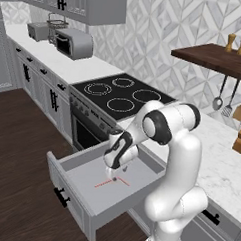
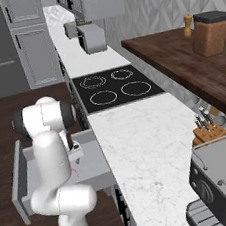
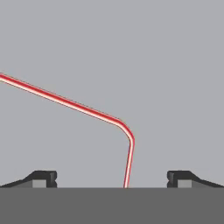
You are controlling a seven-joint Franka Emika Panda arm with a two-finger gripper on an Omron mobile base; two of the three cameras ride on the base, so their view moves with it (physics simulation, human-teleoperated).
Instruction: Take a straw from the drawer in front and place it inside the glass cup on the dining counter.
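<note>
- Drawer (image 1: 84, 190): pulled out below the table (image 1: 218, 162), beside the cooktop (image 1: 121, 95); pale grey floor, black handle on the front panel.
- Straw (image 1: 112, 181): thin, red, with a bend; lies flat on the drawer floor, directly under the tool. In the hand view the straw (image 3: 65, 103) runs from the left edge to a bend, then down between the two fingertips.
- Tool (image 1: 114, 176): lowered into the drawer, pointing down; jaws spread wide, one either side of the straw, clasping nothing.
</note>
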